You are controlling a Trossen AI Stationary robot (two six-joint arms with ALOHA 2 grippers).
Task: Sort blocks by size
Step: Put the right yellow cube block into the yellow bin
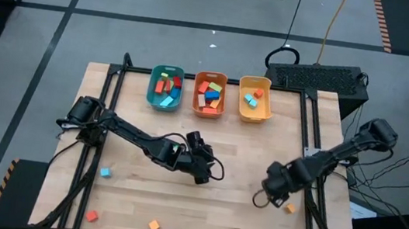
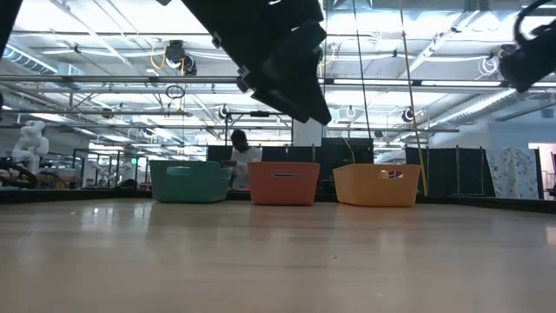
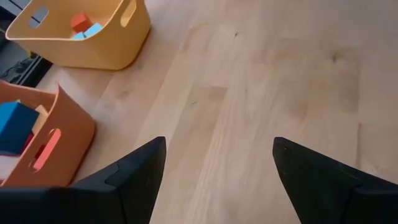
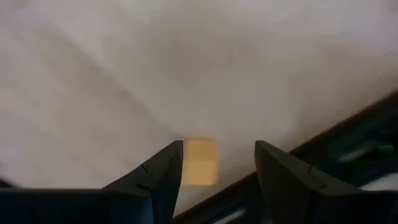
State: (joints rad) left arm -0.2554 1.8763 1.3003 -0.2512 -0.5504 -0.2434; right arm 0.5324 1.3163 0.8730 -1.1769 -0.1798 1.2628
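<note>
Wooden tabletop (image 1: 201, 208) with three bins along its far edge, most blocks already inside. Right gripper (image 4: 217, 171), fingers apart, hangs over an orange block (image 4: 201, 162) close to the table's right edge, apparently lining up a grasp; left gripper (image 3: 217, 171), spread wide and empty, waits mid-table over bare wood.
</note>
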